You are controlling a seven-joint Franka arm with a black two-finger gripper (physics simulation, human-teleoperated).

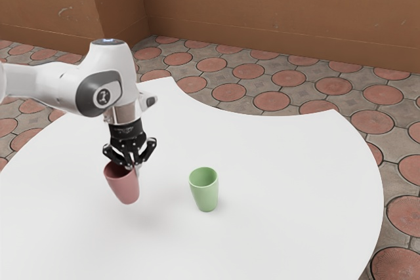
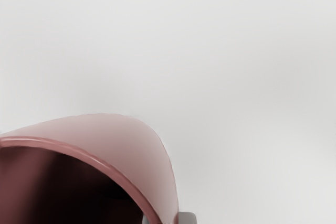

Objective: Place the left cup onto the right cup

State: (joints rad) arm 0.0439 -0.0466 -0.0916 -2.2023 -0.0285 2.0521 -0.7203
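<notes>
item 1, white table (image 1: 282, 181): round top, lying across the lower two thirds of the exterior view, its near edge running out of the frame at the bottom. in the wrist view it is showing as the plain pale ground (image 2: 210, 51) behind the held cup.

item 2, pink cup (image 1: 122, 183): sitting in the lower left of the exterior view, tilted, mouth leaning toward the exterior view's left and base toward the right. it is hanging from the gripper by its rim and appears to be riding just clear of the table, with a faint shadow lying under and to the right of it. in the wrist view its rim, dark inside and outer wall (image 2: 79, 177) are taking up the lower left corner, right under the hand.

item 3, green cup (image 1: 204, 189): standing upright on the table, mouth up, near the pink cup on the exterior view's right and apart from it.

item 4, black gripper (image 1: 129, 162): pointing down, its fingers drawn close and pinching the pink cup's wall at the rim from both sides.

item 5, white arm (image 1: 72, 86): coming in from the left edge and bending down to the gripper.

item 6, floor (image 1: 275, 90): red round tiling, lying beyond the table.

item 7, brown wall (image 1: 275, 4): standing across the top of the frame.
</notes>
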